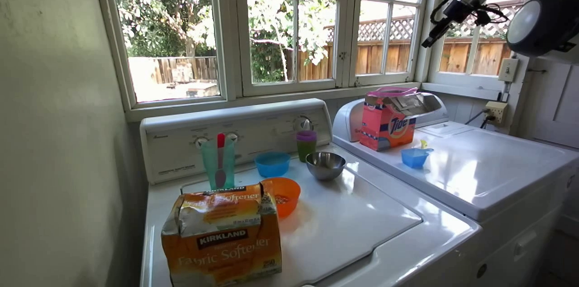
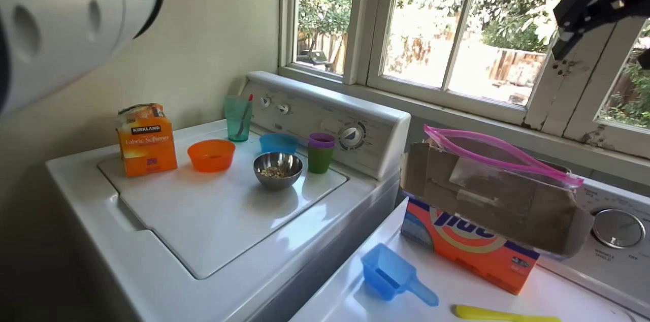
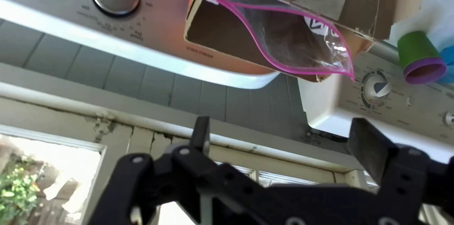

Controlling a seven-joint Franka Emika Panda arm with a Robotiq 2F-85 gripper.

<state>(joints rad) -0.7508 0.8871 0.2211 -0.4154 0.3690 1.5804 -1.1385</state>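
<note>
Two fingers [image 3: 200, 134] of the tool [image 3: 280, 127] stand wide apart, above the bench [image 1: 497, 155]. Nearest is the detergent box [image 2: 469, 235], upright on the bench with a pink-rimmed bag [image 3: 294, 40] in its top; a blue scoop [image 2: 387, 271] rests nearby.

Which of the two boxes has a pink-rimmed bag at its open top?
The Tide box, beside the blue scoop, has the pink-rimmed bag in its opening; the Kirkland box shows none.

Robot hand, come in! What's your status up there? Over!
Hand open, nothing held, higher than the Tide box. Tide box upright on the white machine, top open. Pink-edged bag poking out of it, maybe in the way.
</note>
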